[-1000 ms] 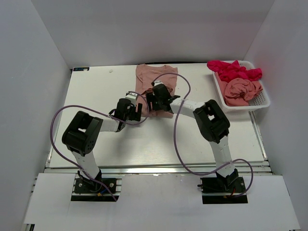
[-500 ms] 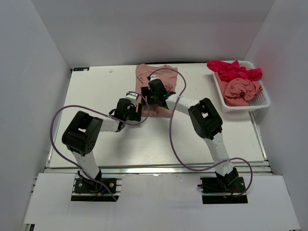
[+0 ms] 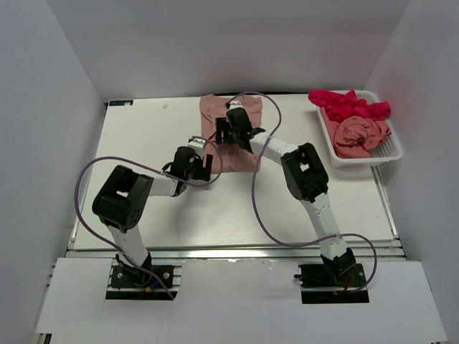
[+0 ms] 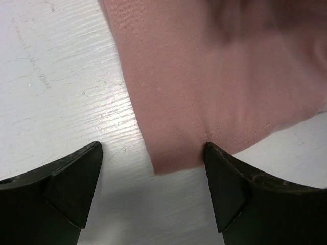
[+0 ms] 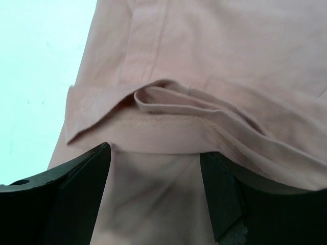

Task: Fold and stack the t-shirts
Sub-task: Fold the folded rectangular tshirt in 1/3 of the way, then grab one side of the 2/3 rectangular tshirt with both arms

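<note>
White walls enclose a pale surface. The salmon-pink t-shirt lies at its far centre, partly folded, with a hem doubled over.

The left hand has its fingers spread and straddles the shirt's near left corner: one finger is over bare surface, the other over cloth, and nothing is gripped. The right hand, likewise spread, sits low over the shirt's far part, facing a raised ridge of layered fabric, with nothing pinched.

At far right, a white mesh basket holds a magenta-red t-shirt and a crumpled salmon t-shirt, both unfolded.

Judged step: folding the first shirt, with the left hand placed for a grasp. The next move calls for the right hand to finish straightening the layers and go to the near right corner, while the left waits at its corner. The two should then lift together, since an uneven lift would likely skew the fold.
</note>
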